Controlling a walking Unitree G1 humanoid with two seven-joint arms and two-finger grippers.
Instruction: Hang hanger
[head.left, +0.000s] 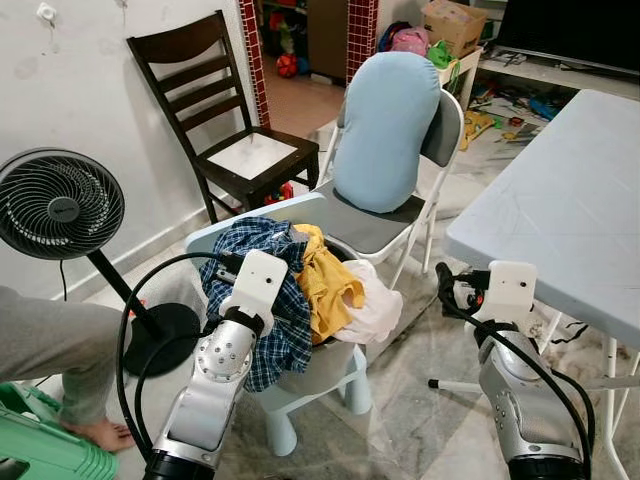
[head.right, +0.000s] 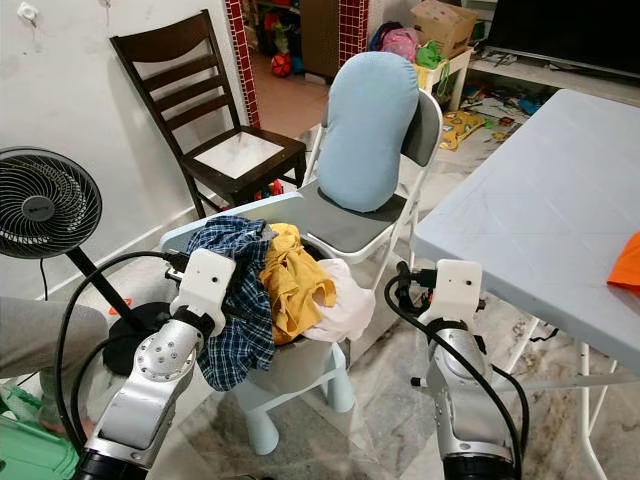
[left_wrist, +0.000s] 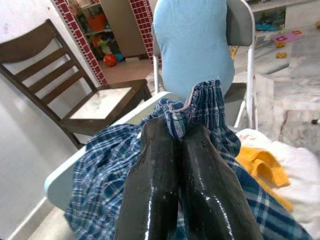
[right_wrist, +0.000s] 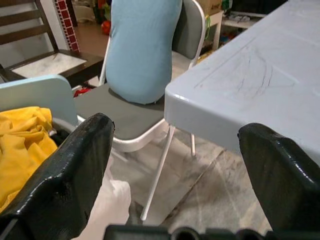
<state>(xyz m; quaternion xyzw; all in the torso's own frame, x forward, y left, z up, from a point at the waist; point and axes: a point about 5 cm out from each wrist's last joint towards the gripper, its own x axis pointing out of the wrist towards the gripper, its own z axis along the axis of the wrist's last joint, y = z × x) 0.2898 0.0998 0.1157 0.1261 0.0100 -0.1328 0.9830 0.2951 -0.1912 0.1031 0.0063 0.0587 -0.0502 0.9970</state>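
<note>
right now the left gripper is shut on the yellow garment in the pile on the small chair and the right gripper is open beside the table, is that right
Not quite. The left gripper is shut on the blue plaid shirt, not the yellow garment; the left wrist view shows plaid fabric pinched between its fingers. The rest holds: the pile sits on the small chair, and the right gripper is open beside the table.

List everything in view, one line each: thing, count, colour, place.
plaid shirt: 1, blue checked, on the small chair, pinched by the left gripper
yellow garment: 1, beside the plaid shirt
white garment: 1, beside the yellow
small chair: 1, pale blue, under the clothes
folding chair: 1, grey-white, behind
cushion: 1, light blue, on it
wooden chair: 1, dark, by the wall
fan: 1, black
table: 1, pale
left gripper: shut
right gripper: open, beside the table
</note>
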